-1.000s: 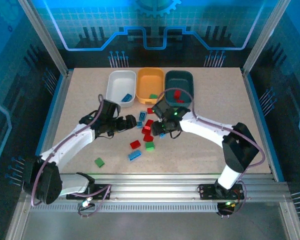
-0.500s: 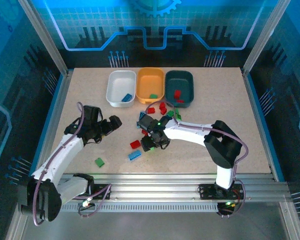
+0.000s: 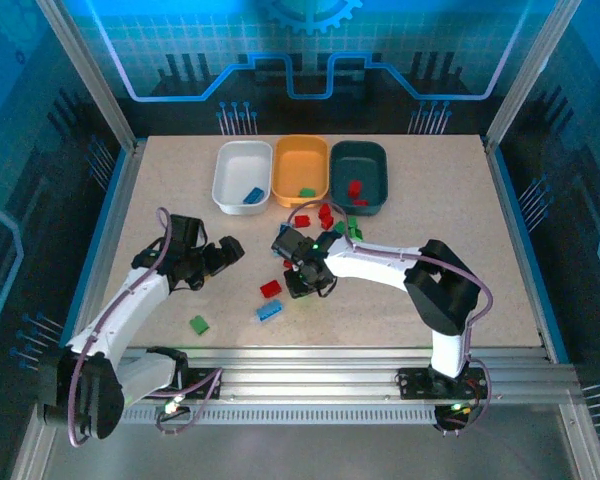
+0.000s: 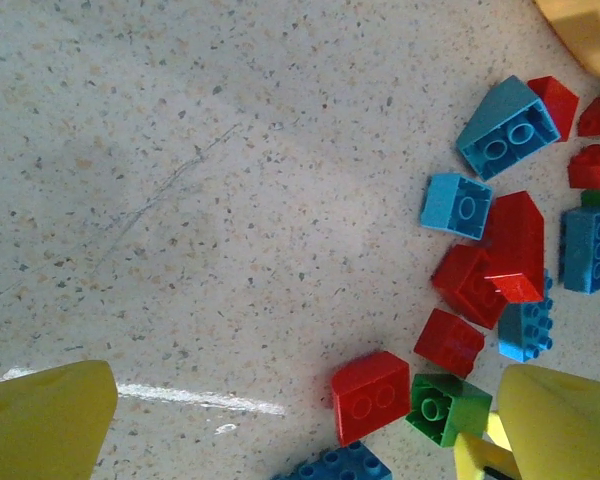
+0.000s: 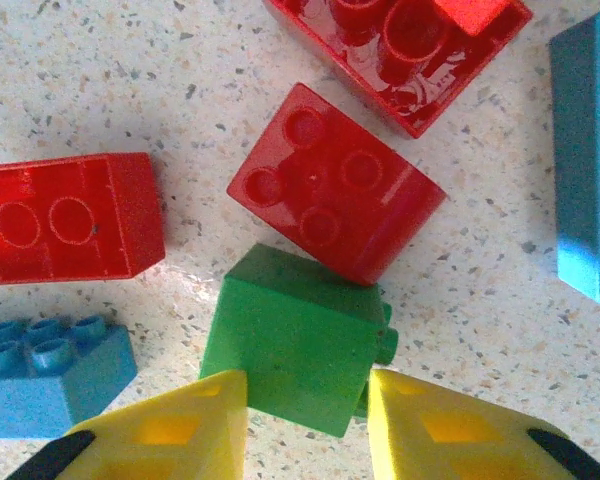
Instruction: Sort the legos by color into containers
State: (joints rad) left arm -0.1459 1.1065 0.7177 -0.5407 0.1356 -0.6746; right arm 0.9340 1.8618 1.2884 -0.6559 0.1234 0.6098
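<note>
Centrally, the right pincer is closing on a small green studded plastic brick, hemmed by a touching red brick and a blue brick; the left pincer gapes over open counter.

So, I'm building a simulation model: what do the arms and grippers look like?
The left arm and right arm have white links, black joints, looping mauve cables. The left gripper and right gripper have black bodies, yellow fingers.
</note>
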